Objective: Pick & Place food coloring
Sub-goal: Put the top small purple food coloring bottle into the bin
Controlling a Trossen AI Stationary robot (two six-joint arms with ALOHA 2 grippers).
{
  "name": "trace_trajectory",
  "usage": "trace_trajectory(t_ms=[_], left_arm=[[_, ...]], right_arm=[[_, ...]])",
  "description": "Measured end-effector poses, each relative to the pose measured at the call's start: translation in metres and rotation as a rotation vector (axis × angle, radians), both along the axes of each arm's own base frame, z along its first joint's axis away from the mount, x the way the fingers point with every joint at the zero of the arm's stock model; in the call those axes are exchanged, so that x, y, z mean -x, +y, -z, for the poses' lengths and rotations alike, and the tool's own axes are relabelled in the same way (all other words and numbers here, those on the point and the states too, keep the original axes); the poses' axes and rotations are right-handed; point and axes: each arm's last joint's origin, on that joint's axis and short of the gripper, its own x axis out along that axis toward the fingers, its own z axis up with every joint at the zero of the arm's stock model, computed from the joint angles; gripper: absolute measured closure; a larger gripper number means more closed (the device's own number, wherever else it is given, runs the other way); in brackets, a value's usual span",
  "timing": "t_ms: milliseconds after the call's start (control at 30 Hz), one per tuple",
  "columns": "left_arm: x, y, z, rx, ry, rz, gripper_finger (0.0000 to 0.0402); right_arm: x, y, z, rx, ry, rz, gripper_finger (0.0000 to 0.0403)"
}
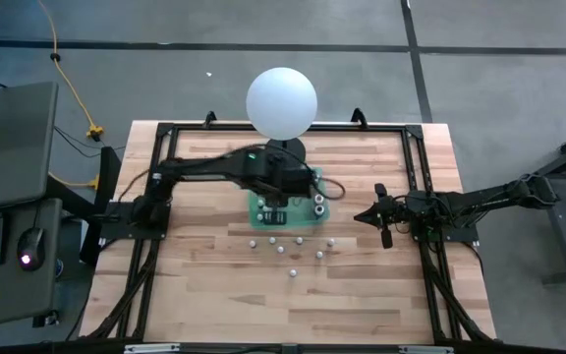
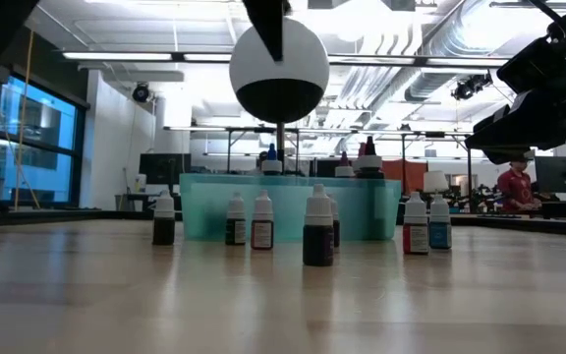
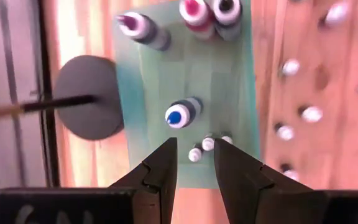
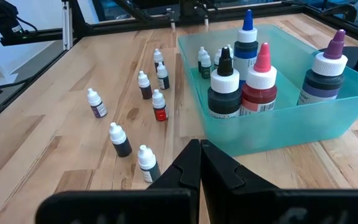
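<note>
Small food coloring bottles [image 4: 159, 106] are seen standing loose on the wooden desk [image 1: 204, 285], in front of a teal bin [image 4: 328, 115]. Three more small bottles [image 3: 208, 144] stand inside the bin, beside larger dropper bottles [image 4: 261, 78]. The left gripper [image 3: 194, 163] is held above the bin, its fingers parted and empty. The right gripper [image 4: 201, 163] is held at the desk's right side, fingers closed on nothing. Behind the bin stands a white sphere [image 1: 281, 101].
</note>
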Motion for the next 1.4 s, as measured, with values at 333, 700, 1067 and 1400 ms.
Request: trace_trajectory(t_ms=[333,700,1067,1400], left_arm=[[0.066,-0.002,-0.053,0.166,-0.217,-0.34,0.03],[0.154,-0.009,-0.02,0.174,-0.263,-0.697,0.03],[0.162,-0.032,0.077,0.643,-0.409,-0.904,0.03],[0.114,-0.05,0.127,0.766,-0.174,-0.834,0.03]], right_arm=[[0.0,0.0,0.0,0.0,0.0,0.0,0.0402],[0.0,0.0,0.0,0.0,0.0,0.0,0.0402],[0.0,0.0,0.0,0.0,0.0,0.001,0.0402],[0.0,0.0,0.0,0.0,0.002,0.0,0.0402]])
